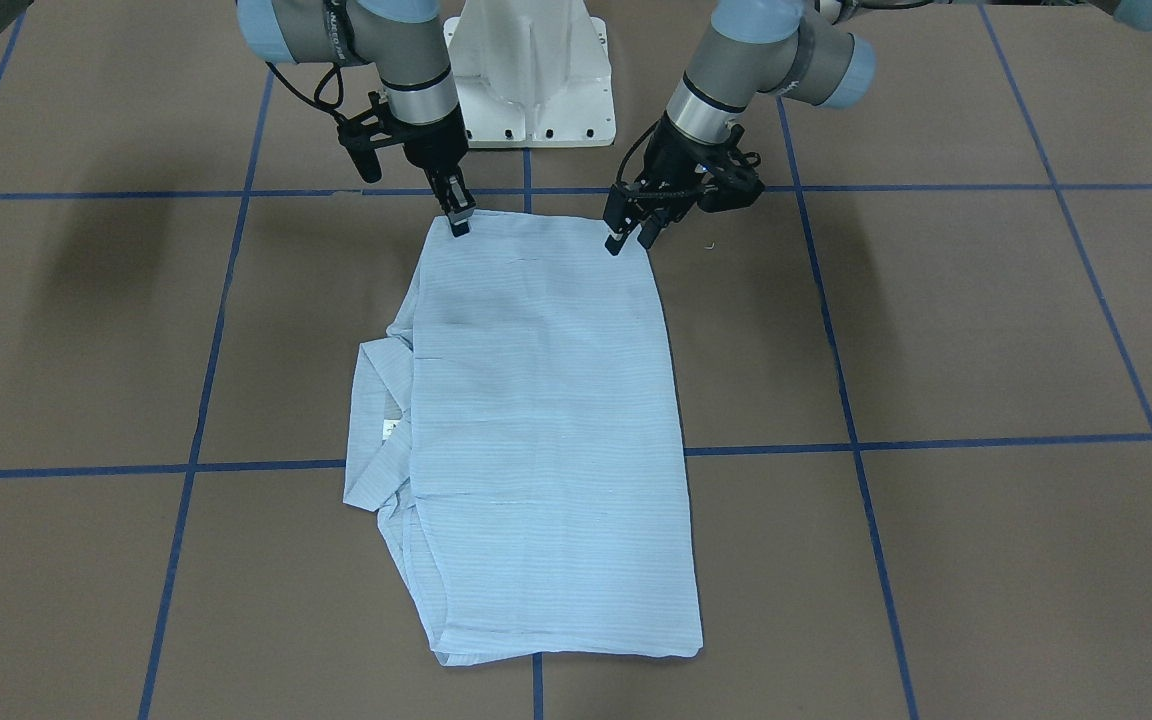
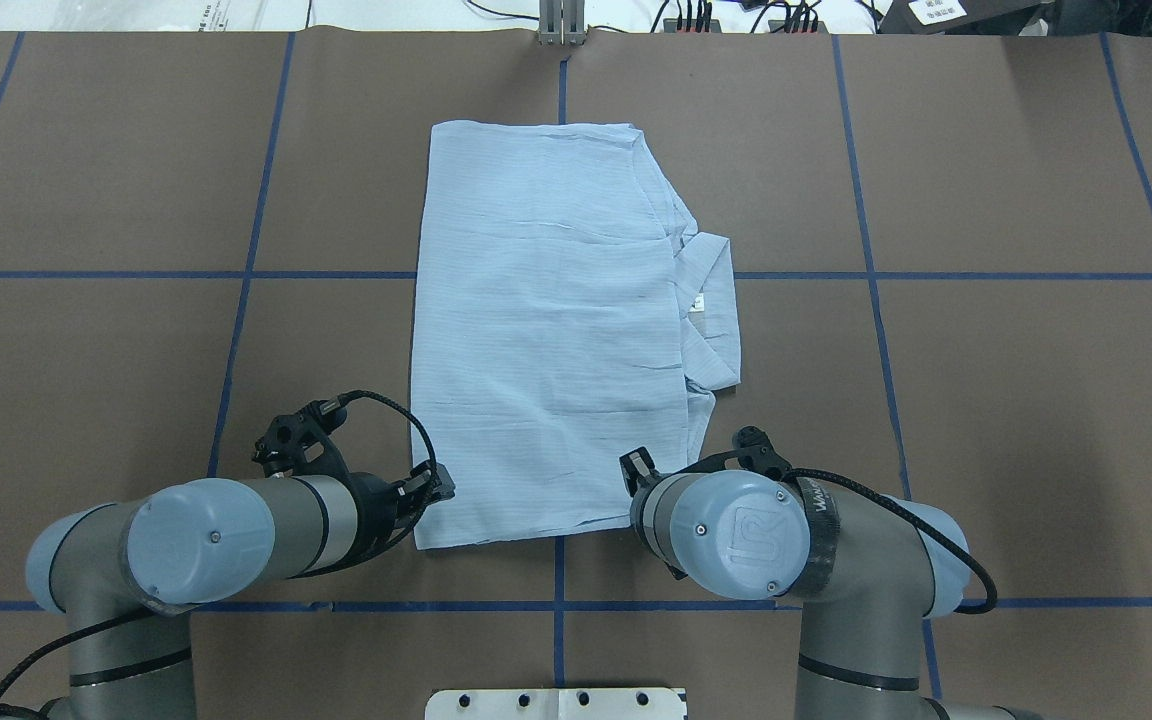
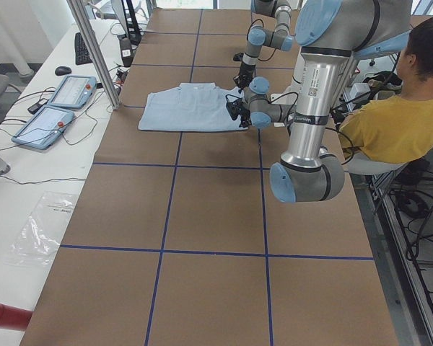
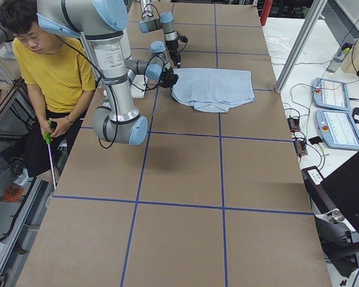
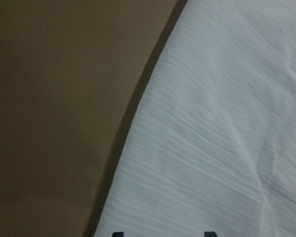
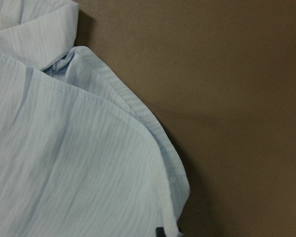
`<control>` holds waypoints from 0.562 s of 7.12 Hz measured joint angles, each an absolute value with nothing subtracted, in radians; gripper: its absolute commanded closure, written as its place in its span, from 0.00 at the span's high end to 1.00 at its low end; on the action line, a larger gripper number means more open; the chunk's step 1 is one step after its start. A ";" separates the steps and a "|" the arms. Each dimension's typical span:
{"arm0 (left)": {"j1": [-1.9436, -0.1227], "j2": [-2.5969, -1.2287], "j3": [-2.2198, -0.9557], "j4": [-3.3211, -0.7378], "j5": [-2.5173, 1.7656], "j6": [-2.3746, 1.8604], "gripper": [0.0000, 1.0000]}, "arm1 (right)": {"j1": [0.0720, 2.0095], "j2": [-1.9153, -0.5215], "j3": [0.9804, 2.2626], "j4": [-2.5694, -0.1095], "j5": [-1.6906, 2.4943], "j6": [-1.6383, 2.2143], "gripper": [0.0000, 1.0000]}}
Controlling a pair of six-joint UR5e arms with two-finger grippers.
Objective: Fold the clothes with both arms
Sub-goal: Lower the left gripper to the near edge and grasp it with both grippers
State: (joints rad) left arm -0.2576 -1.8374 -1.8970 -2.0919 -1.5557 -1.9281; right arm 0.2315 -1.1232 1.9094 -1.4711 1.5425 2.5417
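Observation:
The light blue striped shirt lies folded flat in a long rectangle on the brown table, its collar and white label sticking out at one side. It also shows in the overhead view. My left gripper is open, fingers straddling the shirt's near corner; the left wrist view shows two spread fingertips over the cloth. My right gripper is shut at the other near corner, pinching the shirt's hem. In the overhead view the right gripper is hidden under its own arm.
The white pedestal base stands just behind the shirt's near edge. A person in a yellow shirt sits beside the robot. Teach pendants lie on the white side table. Blue tape lines cross the brown table.

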 measured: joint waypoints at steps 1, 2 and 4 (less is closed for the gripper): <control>-0.245 -1.833 -1.896 -2.091 -1.549 -1.934 0.63 | 0.228 -1.123 1.909 -1.471 1.541 2.542 0.00; -0.239 -1.831 -1.894 -2.091 -1.547 -1.936 0.60 | 0.226 -1.123 1.908 -1.471 1.540 2.542 0.00; -0.231 -1.831 -1.893 -2.091 -1.546 -1.943 0.58 | 0.223 -1.124 1.908 -1.471 1.539 2.542 0.00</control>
